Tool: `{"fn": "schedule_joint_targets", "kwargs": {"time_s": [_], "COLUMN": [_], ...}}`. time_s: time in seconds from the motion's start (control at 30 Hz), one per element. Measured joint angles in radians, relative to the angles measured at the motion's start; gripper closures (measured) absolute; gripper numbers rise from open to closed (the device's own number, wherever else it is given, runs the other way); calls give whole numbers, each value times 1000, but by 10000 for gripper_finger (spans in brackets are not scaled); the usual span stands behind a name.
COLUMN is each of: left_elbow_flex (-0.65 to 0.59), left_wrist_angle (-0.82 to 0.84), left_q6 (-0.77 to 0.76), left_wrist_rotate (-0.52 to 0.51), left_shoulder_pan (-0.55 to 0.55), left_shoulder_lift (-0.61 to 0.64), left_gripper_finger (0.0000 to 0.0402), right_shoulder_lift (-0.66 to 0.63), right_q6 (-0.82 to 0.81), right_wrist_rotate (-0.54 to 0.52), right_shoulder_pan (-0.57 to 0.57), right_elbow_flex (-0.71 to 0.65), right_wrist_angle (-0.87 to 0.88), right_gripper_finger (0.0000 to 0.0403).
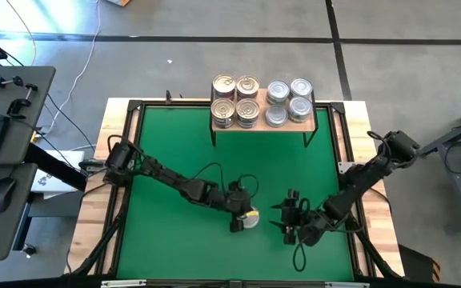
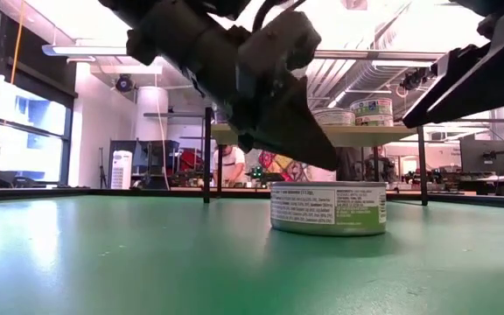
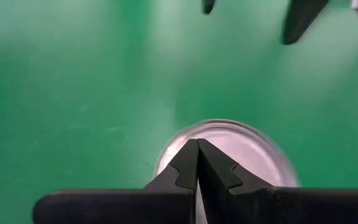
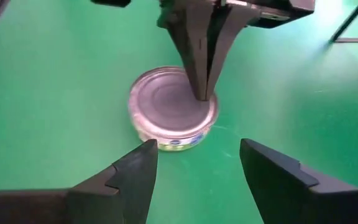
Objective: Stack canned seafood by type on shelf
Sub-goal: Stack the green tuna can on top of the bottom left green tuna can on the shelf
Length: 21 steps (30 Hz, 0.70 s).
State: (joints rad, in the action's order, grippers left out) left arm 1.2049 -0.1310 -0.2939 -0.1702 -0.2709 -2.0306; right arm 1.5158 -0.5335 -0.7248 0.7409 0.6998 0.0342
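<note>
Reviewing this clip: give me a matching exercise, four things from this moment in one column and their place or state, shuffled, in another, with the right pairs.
Things:
1. left gripper
2. right gripper
3. gold-lidded tins
4. lone silver-lidded tin

Places or states:
A. stacked on the left half of the shelf
B. fingers shut, tips over a tin's lid
C. on the green mat, near the front
D. fingers open, facing the tin from beside it

Pairs: 1-B, 2-D, 3-A, 4-C
</note>
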Motion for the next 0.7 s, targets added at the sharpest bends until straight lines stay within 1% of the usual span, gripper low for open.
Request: {"fn": "schedule_joint_targets", "kwargs": {"time_s": [0.17, 0.47, 0.7], "left_elbow_flex": [0, -1, 2], "left_wrist_angle": [20, 38, 20], "left_q6": [-15, -18, -15], "left_wrist_rotate": [-59, -50, -56], "left_shoulder_pan": [24, 42, 16], "left_shoulder_lift": [-7, -29, 16], "left_gripper_finger": [402, 402, 402], "right_shoulder_lift": [0, 0, 0], "right_q6": [1, 11, 16], "right_wrist_rotate": [-6, -6, -6], "right_shoulder_pan": [-8, -8, -8], "right_elbow_flex": [0, 0, 0], "right_wrist_angle": [1, -1, -1], "right_gripper_finger": [179, 179, 179]}}
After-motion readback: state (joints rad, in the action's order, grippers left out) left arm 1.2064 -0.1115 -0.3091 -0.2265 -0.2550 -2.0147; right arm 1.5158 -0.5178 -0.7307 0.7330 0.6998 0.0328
